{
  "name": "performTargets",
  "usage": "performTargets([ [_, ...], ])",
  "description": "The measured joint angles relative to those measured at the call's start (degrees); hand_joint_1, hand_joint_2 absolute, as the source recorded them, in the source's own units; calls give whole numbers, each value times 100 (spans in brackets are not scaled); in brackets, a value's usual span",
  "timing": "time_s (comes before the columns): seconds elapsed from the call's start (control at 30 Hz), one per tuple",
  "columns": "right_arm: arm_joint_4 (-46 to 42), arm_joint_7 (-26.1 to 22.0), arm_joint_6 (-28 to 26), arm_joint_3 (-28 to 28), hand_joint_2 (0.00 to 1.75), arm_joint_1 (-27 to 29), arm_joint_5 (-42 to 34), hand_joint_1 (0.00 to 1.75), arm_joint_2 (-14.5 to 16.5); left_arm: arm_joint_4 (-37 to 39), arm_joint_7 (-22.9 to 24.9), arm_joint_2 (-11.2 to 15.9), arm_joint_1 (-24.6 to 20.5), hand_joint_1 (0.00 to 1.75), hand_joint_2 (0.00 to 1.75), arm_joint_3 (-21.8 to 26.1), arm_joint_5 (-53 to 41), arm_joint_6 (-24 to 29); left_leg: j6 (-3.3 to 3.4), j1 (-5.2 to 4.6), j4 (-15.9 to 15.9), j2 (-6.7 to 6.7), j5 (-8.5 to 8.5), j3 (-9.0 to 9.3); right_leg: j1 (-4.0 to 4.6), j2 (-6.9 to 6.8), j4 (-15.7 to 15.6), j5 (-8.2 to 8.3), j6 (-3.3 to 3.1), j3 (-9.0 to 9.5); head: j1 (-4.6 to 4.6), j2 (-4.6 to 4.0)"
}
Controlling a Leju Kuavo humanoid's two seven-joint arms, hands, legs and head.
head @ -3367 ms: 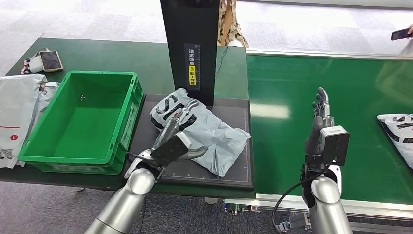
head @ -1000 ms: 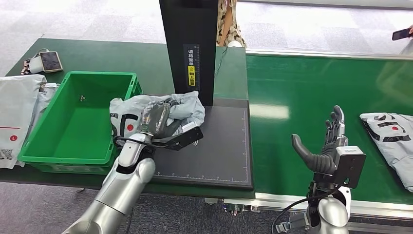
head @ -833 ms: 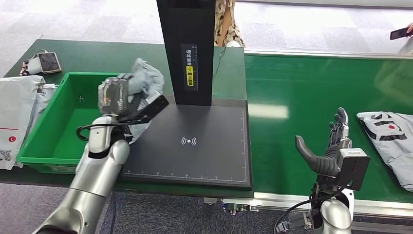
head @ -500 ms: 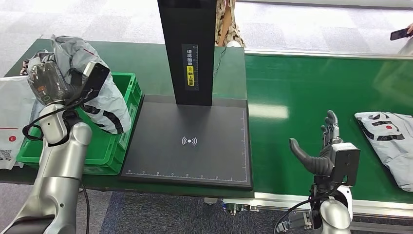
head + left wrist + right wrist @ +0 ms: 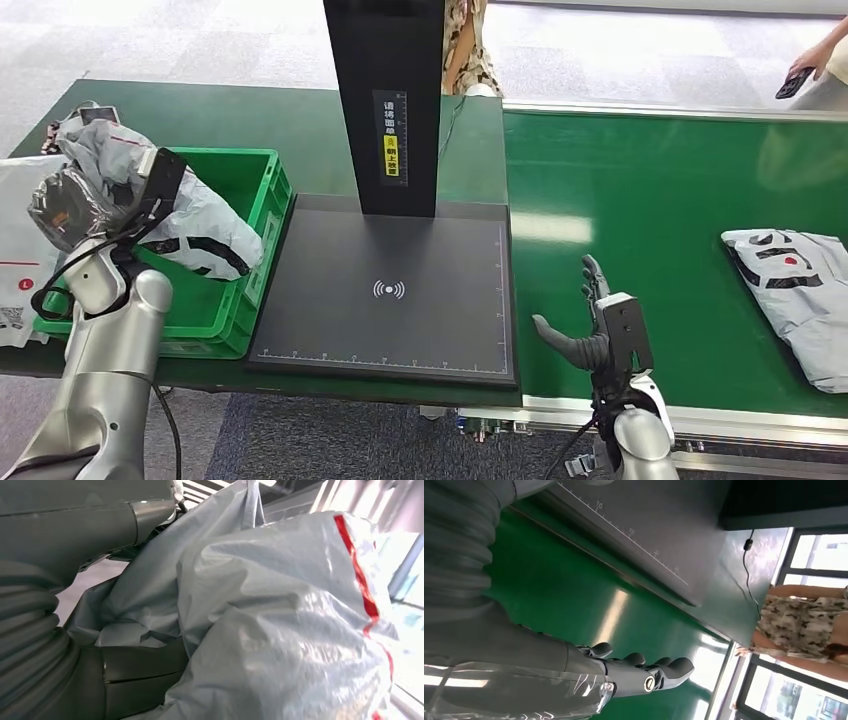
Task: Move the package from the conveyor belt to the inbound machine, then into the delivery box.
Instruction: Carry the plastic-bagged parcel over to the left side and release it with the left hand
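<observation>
grey package (image 5: 190, 215) hung from the left hand (image 5: 75, 205), fingers clamped on it, directly over the delivery box (image 5: 255, 215); right hand (image 5: 590, 335) was spread, idle.

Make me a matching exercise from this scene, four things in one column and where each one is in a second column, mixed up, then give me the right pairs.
Things
1. held package
2. second package
3. right hand
4. black scanner pad

Places
A. lying on the conveyor belt, far right
B. between the green crate and the belt
C. in the left hand, over the crate
D. open, above the belt's near edge

Pairs: 1-C, 2-A, 3-D, 4-B
</observation>
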Motion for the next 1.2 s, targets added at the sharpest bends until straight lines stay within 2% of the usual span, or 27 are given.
performTargets([
  [0.1, 235, 19, 51, 135, 175, -122, 49, 0, 0, 73, 702, 140, 127, 175, 175, -42, -11, -504, 0, 0, 0, -1, 0, -1, 0, -2, 0, -1, -1, 0, 1, 0],
  [0.17, 292, 22, 76, 171, 175, -160, 53, 0, -1, 155, 839, 186, 138, 175, 175, -122, -11, -675, 0, 0, 0, -2, 0, -1, -1, -4, 0, -1, -1, 0, 1, 0],
  [0.3, 371, 17, 86, 195, 175, -191, 52, 0, -15, 298, 755, 237, 138, 1, 175, -280, -13, -965, 0, -1, 1, -4, 0, -1, -2, -7, 0, -1, -1, 0, 1, 0],
  [0.53, 397, -35, 99, 195, 175, -199, 25, 0, -58, 431, 242, 243, 134, 0, 175, -562, -11, -1408, 1, -3, 1, -11, 0, -3, -3, -15, -2, -2, -1, 1, 1, 0],
  [0.63, 398, -45, 116, 202, 175, -207, 35, 0, -61, 468, 394, 243, 133, 0, 175, -689, -25, -1578, 1, -4, 1, -13, 0, -4, -4, -16, -2, -2, 0, 2, 1, 0],
  [0.73, 416, -45, 121, 222, 175, -227, 73, 0, -61, 489, 803, 263, 141, 0, 175, -821, -28, -1716, 1, -4, 1, -14, 0, -4, -3, -18, -2, -2, -1, 2, 1, 0],
  [0.87, 450, -44, 121, 239, 175, -241, 146, 0, -61, 489, 1455, 362, 183, 0, 0, -1058, -31, -1943, 1, -4, 1, -16, 0, -4, -3, -20, -1, -2, -1, 2, 1, 0],
  [0.97, 471, -42, 120, 250, 175, -241, 156, 0, -61, 485, 1575, 438, 228, 0, 0, -1162, -42, -2083, 1, -4, 1, -16, 0, -4, -3, -20, -1, -2, -1, 1, 1, 0],
  [1.03, 473, -40, 118, 252, 175, -238, 156, 0, -61, 474, 1593, 466, 256, 0, 0, -1167, -46, -1907, 1, -3, 1, -16, 0, -4, -3, -20, -1, -2, -1, 1, 1, 0],
  [1.2, 387, 15, 109, 252, 175, -181, 143, 0, -61, 254, 1378, 501, 314, 0, 0, -987, -50, -436, 1, -4, 1, -15, 0, -5, -4, -18, -2, -2, -1, -1, 2, 0],
])
